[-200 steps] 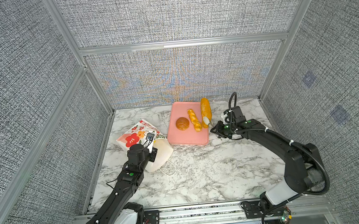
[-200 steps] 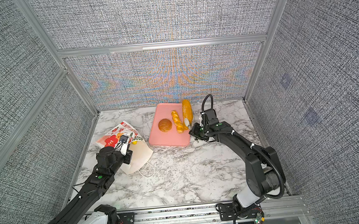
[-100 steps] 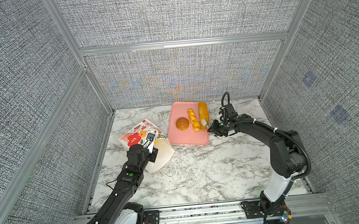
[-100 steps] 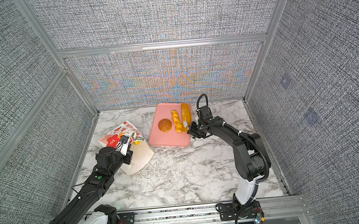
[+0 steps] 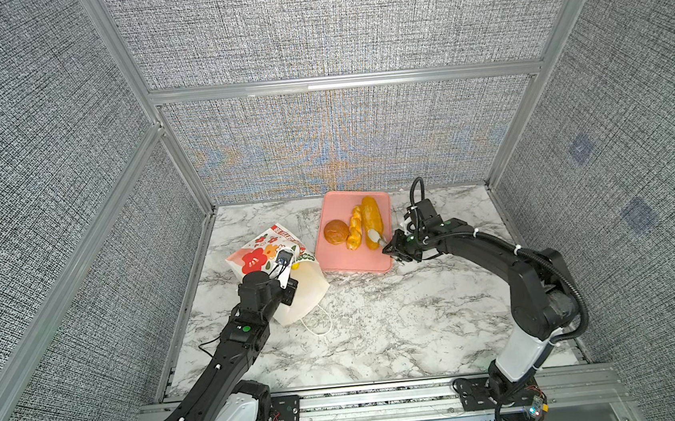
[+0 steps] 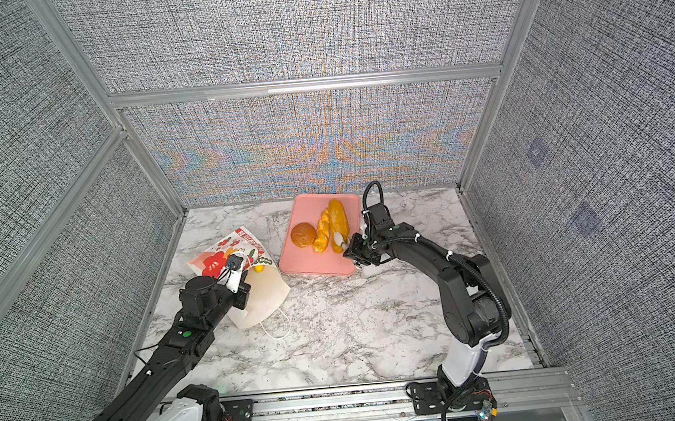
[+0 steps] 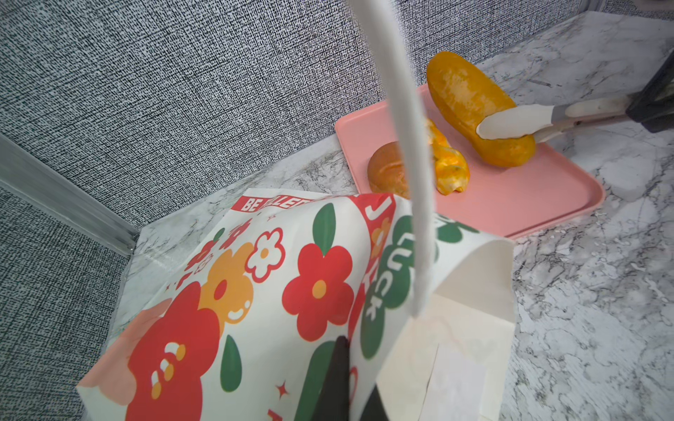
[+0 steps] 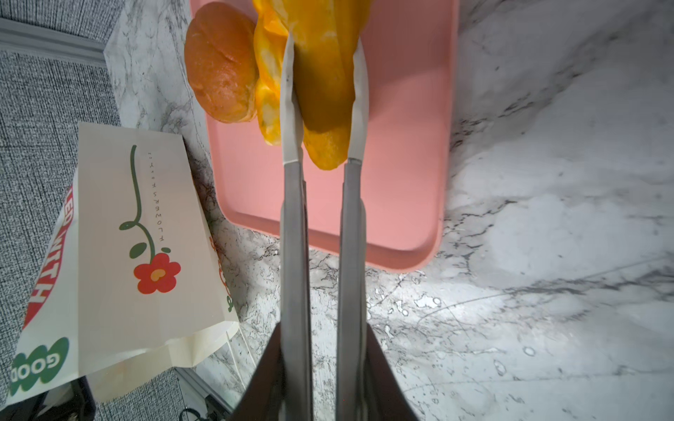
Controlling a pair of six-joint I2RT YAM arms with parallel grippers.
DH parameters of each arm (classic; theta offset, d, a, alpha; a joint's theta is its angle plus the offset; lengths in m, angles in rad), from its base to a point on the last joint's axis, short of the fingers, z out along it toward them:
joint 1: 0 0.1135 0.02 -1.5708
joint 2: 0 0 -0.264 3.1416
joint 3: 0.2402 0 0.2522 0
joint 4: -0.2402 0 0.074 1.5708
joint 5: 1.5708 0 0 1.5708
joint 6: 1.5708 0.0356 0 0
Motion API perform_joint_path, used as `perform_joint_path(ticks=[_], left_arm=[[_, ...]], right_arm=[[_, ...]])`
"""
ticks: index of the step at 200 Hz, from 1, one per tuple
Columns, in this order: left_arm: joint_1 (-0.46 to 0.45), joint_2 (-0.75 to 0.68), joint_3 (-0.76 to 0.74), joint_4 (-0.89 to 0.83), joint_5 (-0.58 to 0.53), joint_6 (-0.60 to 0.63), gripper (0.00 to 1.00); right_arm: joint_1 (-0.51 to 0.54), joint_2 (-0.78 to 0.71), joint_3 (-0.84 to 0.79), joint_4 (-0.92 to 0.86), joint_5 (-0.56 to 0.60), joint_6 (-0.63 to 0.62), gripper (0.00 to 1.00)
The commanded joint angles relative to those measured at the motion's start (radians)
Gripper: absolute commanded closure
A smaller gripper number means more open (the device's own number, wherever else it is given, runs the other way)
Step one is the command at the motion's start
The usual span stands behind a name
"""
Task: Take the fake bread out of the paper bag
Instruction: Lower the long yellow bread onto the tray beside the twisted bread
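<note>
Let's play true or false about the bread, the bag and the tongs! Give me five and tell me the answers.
1. The round bun and the twisted stick lie on the pink tray. True.
2. The tongs squeeze the round bun. False: they clasp the long loaf.
3. The left pincer pinches the paper bag. True.
4. The paper bag stands straight up. False: it is tipped over.
5. The right pincer is empty. False: it holds the tongs.
</note>
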Motion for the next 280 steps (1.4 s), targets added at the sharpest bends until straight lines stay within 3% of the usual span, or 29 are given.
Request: perform_joint_path(ticks=[1, 27, 70, 96, 208, 280], left_arm=[[0.001, 0.0, 0.006, 0.002, 0.026, -0.001, 1.0], [0.001, -0.003, 0.006, 0.002, 0.033, 0.0, 1.0], [0.001, -0.006, 0.004, 0.006, 0.042, -0.004, 1.0], [0.001, -0.008, 0.003, 0.007, 0.05, -0.001, 1.0], [0.001, -0.014, 0.001, 0.006, 0.052, -0.001, 1.0], [0.001, -0.011, 0.001, 0.006, 0.055, -0.001, 1.0]], right_arm=[[-0.001, -0.024, -0.022, 0.033, 0.056, 0.054, 1.0], [0.006, -0.034, -0.032, 0.022, 0.087, 0.068, 0.93], [0.027, -0.031, -0.007, -0.025, 0.112, 0.033, 0.66], [0.03, -0.042, 0.006, -0.057, 0.12, 0.01, 0.6], [0.006, -0.064, 0.073, -0.153, 0.083, -0.113, 0.55], [-0.119, -0.073, 0.102, -0.183, 0.016, -0.156, 0.55]])
